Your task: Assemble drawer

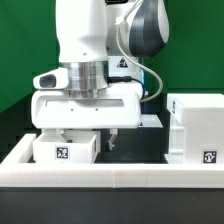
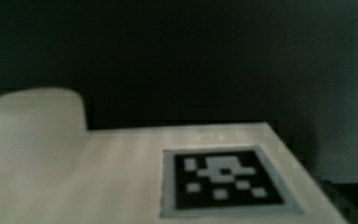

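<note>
**While I'm hovering low over the small tray – claw open**

As I'm hanging just above the black table (image 1: 145, 138), my claw (image 1: 92, 132) is sitting right over the small tray (image 1: 65, 148) at the ext. view's left. That tray is lying on the table just behind the long white rail (image 1: 120, 172), w/ its tag (image 1: 63, 153) facing the camera. One grey finger (image 1: 112, 140) is showing beside the tray, on the ext. view's right of it. The claw is open. Finger touching the tray wall vs. just beside it: can't tell.

The big box (image 1: 196, 122) of the drawer is standing upright, well apart at the ext. view's right, w/ a 2nd tag (image 1: 210, 157) low on its front. A green backdrop (image 1: 20, 50) is filling the bg.

Wrist view is coming through blurry. A flat white surface (image 2: 105, 170) is carrying a b/w marker (image 2: 220, 180), and a rounded white lump (image 2: 34, 112) is rising at its edge. I can't ID the lump. Everything around them is looking dark.
</note>
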